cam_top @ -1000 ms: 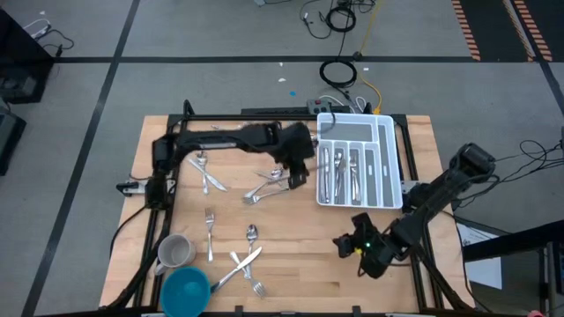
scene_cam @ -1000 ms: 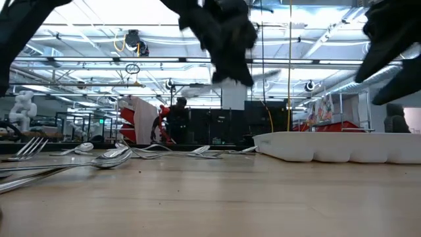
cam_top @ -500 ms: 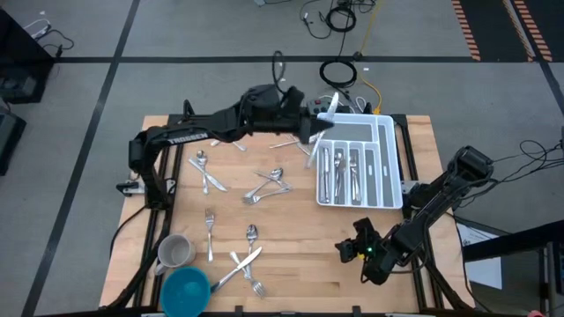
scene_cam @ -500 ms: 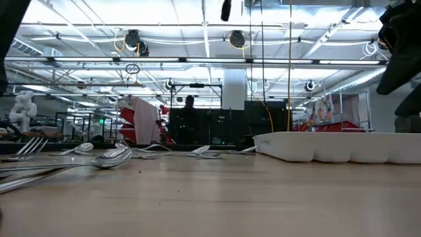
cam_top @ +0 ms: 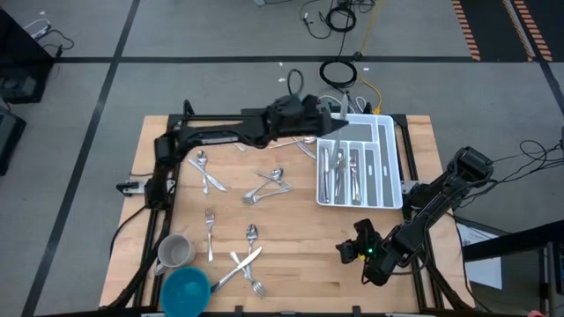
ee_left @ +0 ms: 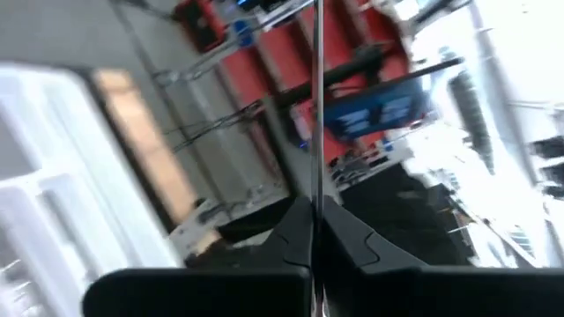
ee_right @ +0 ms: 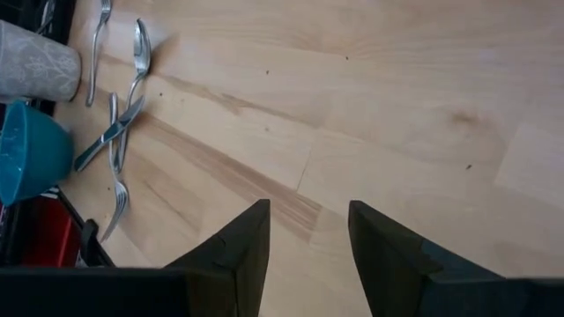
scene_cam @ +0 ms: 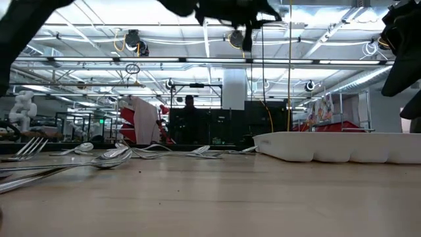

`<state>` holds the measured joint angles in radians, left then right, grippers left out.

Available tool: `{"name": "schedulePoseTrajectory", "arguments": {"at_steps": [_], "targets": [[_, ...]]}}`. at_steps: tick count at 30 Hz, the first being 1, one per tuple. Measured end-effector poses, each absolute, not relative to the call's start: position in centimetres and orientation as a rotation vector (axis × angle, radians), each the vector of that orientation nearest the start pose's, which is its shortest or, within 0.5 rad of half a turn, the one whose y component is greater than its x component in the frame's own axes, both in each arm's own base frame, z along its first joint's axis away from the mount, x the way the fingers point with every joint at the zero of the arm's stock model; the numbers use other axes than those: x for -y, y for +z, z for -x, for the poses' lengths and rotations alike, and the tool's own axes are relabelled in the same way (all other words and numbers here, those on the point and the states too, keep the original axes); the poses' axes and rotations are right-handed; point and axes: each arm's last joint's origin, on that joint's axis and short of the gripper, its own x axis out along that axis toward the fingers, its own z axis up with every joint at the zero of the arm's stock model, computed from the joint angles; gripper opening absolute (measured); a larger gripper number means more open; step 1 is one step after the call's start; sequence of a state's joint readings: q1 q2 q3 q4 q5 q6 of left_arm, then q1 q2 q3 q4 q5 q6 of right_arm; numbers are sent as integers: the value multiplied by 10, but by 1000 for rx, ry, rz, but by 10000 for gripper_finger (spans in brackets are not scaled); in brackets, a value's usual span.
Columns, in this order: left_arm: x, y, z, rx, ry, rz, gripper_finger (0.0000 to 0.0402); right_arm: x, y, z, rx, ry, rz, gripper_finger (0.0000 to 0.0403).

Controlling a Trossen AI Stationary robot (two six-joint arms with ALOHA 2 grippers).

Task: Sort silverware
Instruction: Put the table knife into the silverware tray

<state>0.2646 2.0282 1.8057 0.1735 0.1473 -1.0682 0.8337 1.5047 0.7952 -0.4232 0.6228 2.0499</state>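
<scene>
My left gripper (cam_top: pixel 331 123) hangs high over the far left corner of the white organiser tray (cam_top: pixel 389 132), pointing level, shut on one slim piece of silverware (ee_left: pixel 315 97) that shows edge-on. The tray holds several pieces of silverware (cam_top: pixel 339 172) in its compartments. More silverware lies loose on the wood: a heap (cam_top: pixel 269 185) left of the tray, a pair (cam_top: pixel 205 172) farther left, and forks, a spoon and a knife (cam_top: pixel 247 262) near the front. My right gripper (ee_right: pixel 308 229) stands open over bare wood at the near right (cam_top: pixel 350 251). My left gripper pinches the slim silver piece between its two fingers (ee_left: pixel 298 231). The piece sticks out past the fingertips as a thin straight line (ee_left: pixel 315 176), lifted clear of table and tray. Which kind of piece it is, and which end is held, I cannot tell.
A grey mug (cam_top: pixel 174 251) and a teal bowl (cam_top: pixel 185 289) stand at the near left corner. Bare wood lies between the loose silverware and the tray's near end. Cables lie on the floor beyond the far edge.
My left gripper has risen from the table left of the tray and gone toward the far edge and the tray's far left corner, rolling and tipping from pointing down to level, carrying the silver piece with it.
</scene>
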Motion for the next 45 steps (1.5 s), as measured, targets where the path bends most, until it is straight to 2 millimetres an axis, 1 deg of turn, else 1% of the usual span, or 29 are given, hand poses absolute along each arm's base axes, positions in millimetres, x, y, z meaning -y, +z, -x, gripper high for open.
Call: {"name": "schedulePoseTrajectory", "arguments": {"at_steps": [2,5,8,10,13,18,22,25,29,32,39,42,45], "targets": [[-128,320,-477,-20,161,1088,7,-186,170,-192,-622,-649,-1166,146],[-134,298,-485,-59,192,1096,7,-186,170,-191,-623,-648,-1166,146],[-136,277,-490,-141,220,1112,7,-186,170,-191,-651,-646,-1172,146],[-136,258,-489,-185,238,1120,7,-187,169,-191,-680,-643,-1177,146],[-135,236,-486,-196,251,1155,7,-189,169,-189,-699,-636,-1178,146],[-132,205,-473,-53,184,1256,7,-191,169,-187,-709,-626,-1174,146],[-129,179,-458,6,209,1308,7,-191,169,-187,-711,-626,-1174,146],[-123,168,-454,0,248,1318,7,-190,169,-186,-713,-632,-1165,146],[-108,164,-456,-5,272,1286,7,-189,168,-185,-717,-642,-1152,146],[-102,157,-458,-4,302,1284,7,-189,168,-185,-718,-643,-1150,146],[-89,119,-463,-84,341,1342,7,-189,168,-185,-717,-643,-1151,146],[-87,108,-464,-85,371,1362,7,-189,168,-185,-716,-643,-1150,146],[-87,106,-465,-73,386,1358,6,-189,168,-185,-715,-640,-1143,146]]}}
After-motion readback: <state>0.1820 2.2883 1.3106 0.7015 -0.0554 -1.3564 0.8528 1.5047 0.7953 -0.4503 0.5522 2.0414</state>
